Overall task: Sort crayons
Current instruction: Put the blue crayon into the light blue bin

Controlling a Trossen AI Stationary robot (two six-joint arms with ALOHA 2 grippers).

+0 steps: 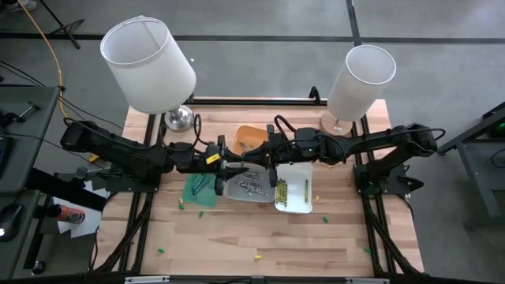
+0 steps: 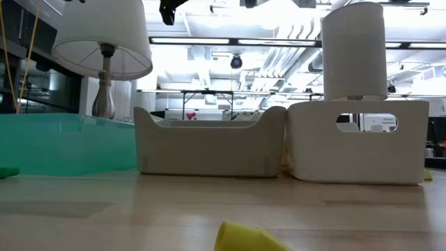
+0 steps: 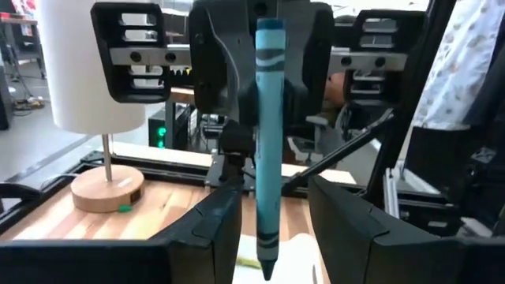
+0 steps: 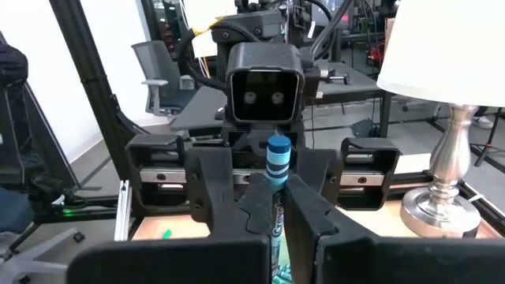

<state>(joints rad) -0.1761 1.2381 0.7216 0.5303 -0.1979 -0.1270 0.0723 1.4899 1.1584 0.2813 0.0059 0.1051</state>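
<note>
High view: both claws meet mid-desk above the grey tray [image 1: 251,188], so we keep them aligned. Left wrist view: the blue crayon [image 3: 268,142] stands upright between our spread fingers [image 3: 351,225]. Right wrist view: right claw [image 4: 278,207] is clenched on it; we close left while releasing right.

Teal-blue crayon [image 3: 267,150] with dark wavy bands, green tray [image 2: 66,143] — grey tray [image 2: 209,148], white tray [image 2: 357,141]

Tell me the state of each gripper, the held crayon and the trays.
Blue crayon: gripped by the right gripper.
Right gripper: shut on the blue crayon.
Left gripper: open, fingers either side of the blue crayon.
Grey tray: holds crayons.
White tray: holds yellow crayons.
Green tray: holds green crayons.
</note>
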